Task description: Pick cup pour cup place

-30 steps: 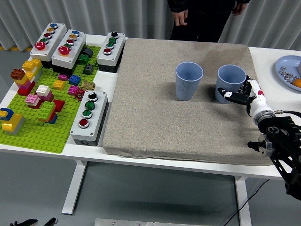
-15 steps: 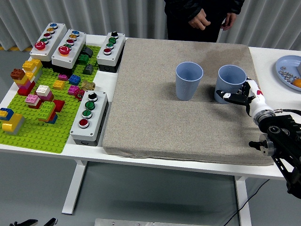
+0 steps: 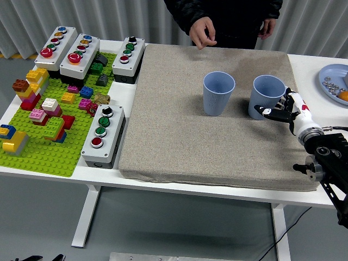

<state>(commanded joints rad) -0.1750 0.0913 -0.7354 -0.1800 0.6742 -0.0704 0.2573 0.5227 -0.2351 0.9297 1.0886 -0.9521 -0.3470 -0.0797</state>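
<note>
Two blue cups stood upright on the grey mat (image 3: pixel 179 136), both open mouth up with their long axes vertical. The right cup (image 3: pixel 267 96) sat toward three o'clock on the mat; the left cup (image 3: pixel 218 93) stood near it at nine o'clock, apart from it with a clear strip of mat between them. The right hand (image 3: pixel 283 110) had reached in from about four o'clock and was at the right cup's lower right flank, its fingers (image 3: pixel 270 111) curled partway round the wall at roughly the cup's lower half. From this view they appeared to touch the cup, but I could not tell whether the grip was closed firmly or only cradling it. That was the relation the release would turn on: the cup lay just at ten o'clock from the palm, within the fingers' span, and the other cup lay farther along nine o'clock; with the hand starting to back away to the right, letting go looked like the next move. Of the left arm only the dark fingertips were in view, at the bottom left edge. A person stood at twelve o'clock, one hand (image 3: pixel 202 32) hanging loosely curled above the mat's far edge, touching nothing.
</note>
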